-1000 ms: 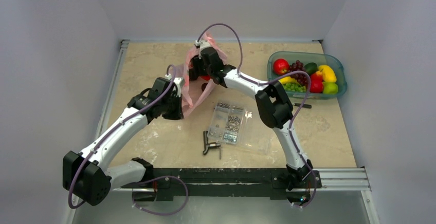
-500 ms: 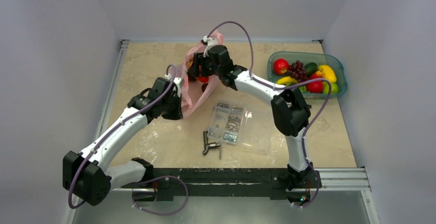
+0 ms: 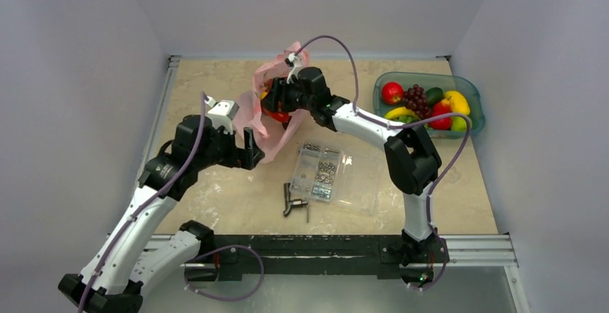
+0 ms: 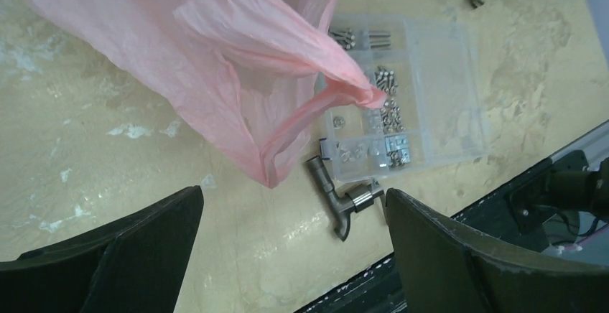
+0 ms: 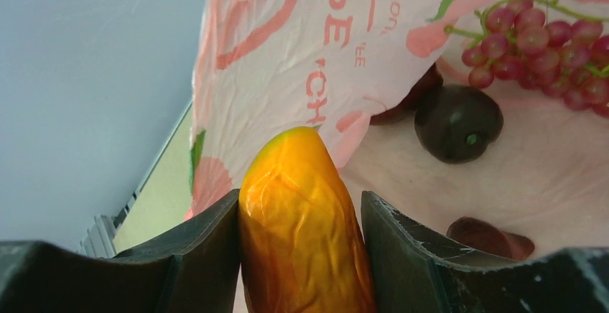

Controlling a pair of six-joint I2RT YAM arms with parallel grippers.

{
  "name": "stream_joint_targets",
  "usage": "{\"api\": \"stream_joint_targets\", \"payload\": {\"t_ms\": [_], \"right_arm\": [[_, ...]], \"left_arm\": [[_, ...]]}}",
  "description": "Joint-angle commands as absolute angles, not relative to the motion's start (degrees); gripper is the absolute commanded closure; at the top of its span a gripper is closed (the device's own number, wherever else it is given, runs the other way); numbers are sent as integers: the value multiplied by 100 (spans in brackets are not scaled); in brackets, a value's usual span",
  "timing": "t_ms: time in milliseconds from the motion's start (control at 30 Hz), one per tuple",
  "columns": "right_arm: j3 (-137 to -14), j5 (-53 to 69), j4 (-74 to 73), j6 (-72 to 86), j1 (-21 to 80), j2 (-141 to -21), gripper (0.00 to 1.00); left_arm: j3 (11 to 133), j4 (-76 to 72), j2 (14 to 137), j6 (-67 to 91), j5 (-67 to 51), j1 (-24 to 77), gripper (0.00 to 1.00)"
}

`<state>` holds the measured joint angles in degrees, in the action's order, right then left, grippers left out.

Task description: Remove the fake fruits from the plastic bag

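The pink plastic bag (image 3: pixel 267 128) lies at the table's middle back, its mouth lifted; in the left wrist view the plastic bag (image 4: pixel 215 62) hangs slack above the table. My right gripper (image 3: pixel 276 97) reaches into the bag's mouth. It is shut on an orange oval fruit (image 5: pixel 301 220) that stands up between the fingers. Deeper in the bag lie a red-purple grape bunch (image 5: pixel 531 47) and a dark round fruit (image 5: pixel 458 123). My left gripper (image 3: pixel 248 148) hovers open just left of the bag, touching nothing; between its fingers the table and the metal tap fitting show below.
A clear compartmented screw box (image 3: pixel 330 173) and a metal tap fitting (image 3: pixel 294 205) lie in front of the bag. A teal bin (image 3: pixel 431 76) holding several fruits stands at the back right. A small black tool (image 3: pixel 424 148) lies in front of the bin.
My left gripper has let go of the bag's edge, opened wide and lifted. The right gripper has risen and turned, still holding the orange fruit.
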<state>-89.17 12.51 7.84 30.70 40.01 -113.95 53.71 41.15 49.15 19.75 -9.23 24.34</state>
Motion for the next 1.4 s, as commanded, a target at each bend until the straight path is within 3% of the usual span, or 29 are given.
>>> {"api": "stream_joint_targets", "payload": {"t_ms": [0,200,567,800,967,1067,1200,1267,1367], "right_arm": [[-8749,1487,1009,3173,4049,-10955,100],[-8492,1275,1051,3131,4174,-10679,100],[-8155,972,1131,3251,4309,-10231,100],[-8158,653,875,3083,4366,-10014,100],[-8172,468,703,3010,4368,-9763,100],[-8257,268,497,2941,4367,-9619,100],[-8331,29,385,2802,4367,-9424,100],[-8389,-76,319,2710,4367,-9390,100],[-8451,-214,262,2593,4355,-9407,100]], "left_arm": [[6017,4229,4752,1913,-658,2399,0],[6824,4161,5525,2069,322,2397,0],[8273,4701,7754,1788,-564,2401,2],[7400,4491,7211,1383,225,2399,29],[7125,4591,7220,1191,735,2390,63],[7000,4521,7052,1091,1030,2382,67],[6818,4287,6660,1080,1058,2380,84],[6778,4227,6554,1120,940,2382,82],[6665,4018,6367,1128,587,2381,56]]}}
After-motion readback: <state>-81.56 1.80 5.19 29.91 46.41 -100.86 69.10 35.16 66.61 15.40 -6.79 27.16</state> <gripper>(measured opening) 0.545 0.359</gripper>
